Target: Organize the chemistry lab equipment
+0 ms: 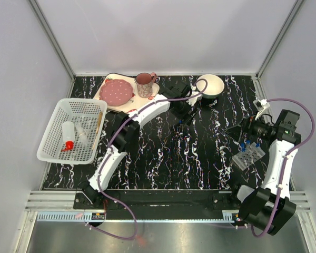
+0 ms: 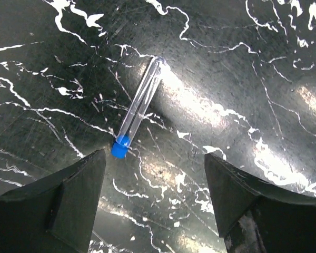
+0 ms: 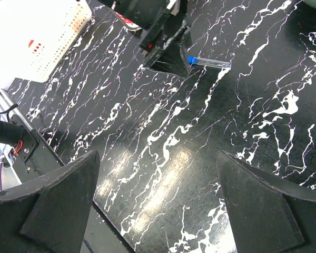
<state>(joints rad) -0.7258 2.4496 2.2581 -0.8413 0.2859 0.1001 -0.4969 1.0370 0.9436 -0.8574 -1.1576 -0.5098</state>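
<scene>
A clear blue-capped test tube (image 2: 139,108) lies flat on the black marbled table, its cap just ahead of my left finger; it also shows in the right wrist view (image 3: 209,62). My left gripper (image 2: 155,195) is open and empty, hovering just behind the tube, at the table's far middle in the top view (image 1: 183,117). My right gripper (image 3: 158,200) is open and empty above bare table at the right (image 1: 241,134). A clear tube rack (image 1: 248,155) holding blue-capped tubes stands just in front of it. The white squeeze bottle (image 1: 68,135), funnel (image 1: 82,134) and wooden stick (image 1: 99,124) lie in the white basket (image 1: 58,113).
The strawberry-print tray (image 1: 102,92) with a pink plate (image 1: 116,92) and cup (image 1: 145,83) sits at the far left-centre. A white bowl (image 1: 210,85) stands at the far right-centre. The basket also shows in the right wrist view (image 3: 47,37).
</scene>
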